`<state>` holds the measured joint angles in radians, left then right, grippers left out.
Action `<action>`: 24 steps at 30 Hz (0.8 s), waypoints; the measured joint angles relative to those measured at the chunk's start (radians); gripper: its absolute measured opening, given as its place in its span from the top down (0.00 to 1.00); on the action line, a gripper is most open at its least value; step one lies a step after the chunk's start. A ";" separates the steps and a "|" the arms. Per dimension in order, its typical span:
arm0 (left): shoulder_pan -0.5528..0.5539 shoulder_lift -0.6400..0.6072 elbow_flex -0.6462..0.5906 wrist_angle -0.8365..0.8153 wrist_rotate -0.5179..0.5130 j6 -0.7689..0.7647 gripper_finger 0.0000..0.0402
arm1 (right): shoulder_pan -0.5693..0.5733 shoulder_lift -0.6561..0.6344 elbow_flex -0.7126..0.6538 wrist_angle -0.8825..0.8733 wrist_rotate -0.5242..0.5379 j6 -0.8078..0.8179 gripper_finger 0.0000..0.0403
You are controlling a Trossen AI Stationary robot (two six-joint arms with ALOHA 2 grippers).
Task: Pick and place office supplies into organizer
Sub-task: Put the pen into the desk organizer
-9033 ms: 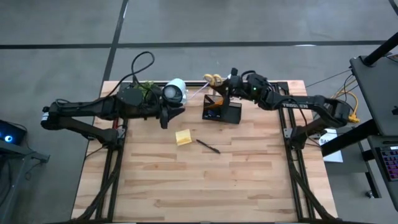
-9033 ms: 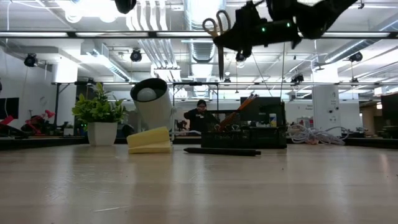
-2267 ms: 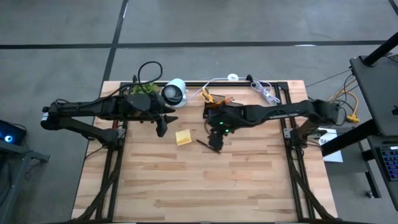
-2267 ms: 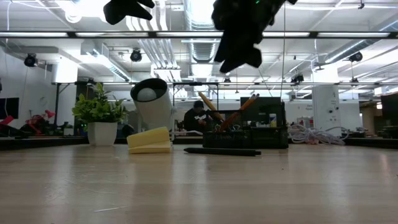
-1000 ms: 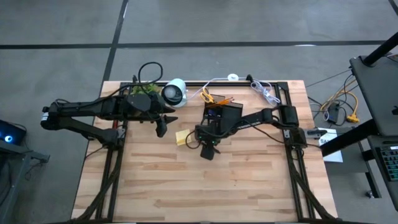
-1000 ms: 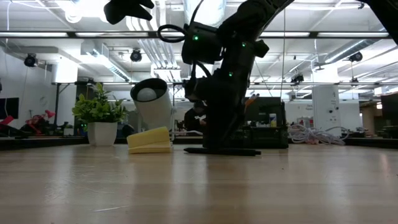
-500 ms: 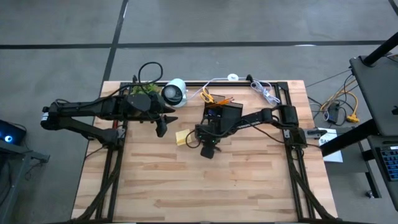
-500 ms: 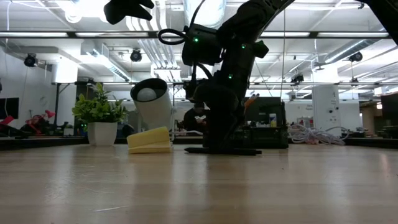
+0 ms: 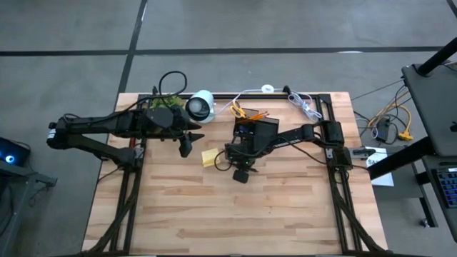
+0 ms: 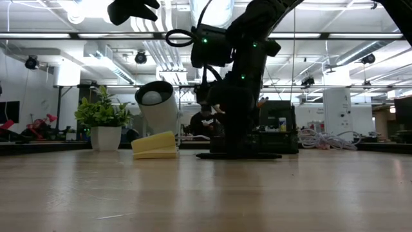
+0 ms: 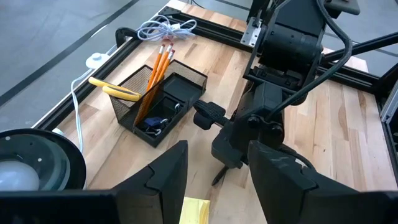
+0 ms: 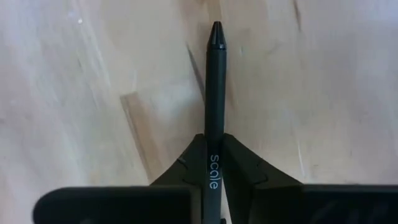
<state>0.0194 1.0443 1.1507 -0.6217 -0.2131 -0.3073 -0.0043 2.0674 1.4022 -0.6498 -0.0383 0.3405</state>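
A black pen (image 12: 215, 81) lies flat on the wooden table (image 9: 214, 214), and my right gripper (image 9: 241, 173) stands over it, shut on it. The black mesh organizer (image 9: 255, 128) stands just beyond, toward the far edge, holding yellow-handled scissors (image 11: 115, 89) and orange pencils (image 11: 158, 65). A yellow sticky-note pad (image 9: 209, 158) lies on the table left of the pen. My left gripper (image 11: 214, 180) hangs open, high above the table's left half, with nothing between its fingers. My right gripper pinches the pen's barrel (image 12: 213, 158) between its two fingers, about midway along the pen in the low view (image 10: 238, 155). The fingers come steeply from above and lie across the pen. The pen lies level on the table.
A white round lamp-like device (image 9: 201, 105) and a green potted plant (image 10: 103, 119) stand at the far left. A white cable (image 9: 300, 103) lies along the far edge. The near half of the table (image 9: 235, 221) is bare wood.
My right gripper has come down over the pen and its fingers have drawn together on it. The pen has slid a little along the table toward the right edge and still lies flat.
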 joint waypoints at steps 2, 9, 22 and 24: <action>0.000 0.000 0.000 0.000 0.000 0.000 0.62 | 0.000 -0.014 0.007 -0.020 0.000 -0.001 0.95; 0.000 0.000 0.000 0.002 0.000 0.000 0.62 | -0.002 -0.102 0.037 -0.038 0.004 0.000 0.95; 0.000 0.000 0.000 0.003 0.000 -0.001 0.62 | -0.103 -0.382 0.023 0.076 0.410 -0.065 0.96; 0.000 0.000 0.000 0.004 0.000 0.000 0.62 | -0.131 -0.419 -0.004 0.142 0.408 -0.089 0.96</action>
<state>0.0195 1.0440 1.1503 -0.6182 -0.2131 -0.3077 -0.1349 1.6485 1.3984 -0.5081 0.3698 0.2516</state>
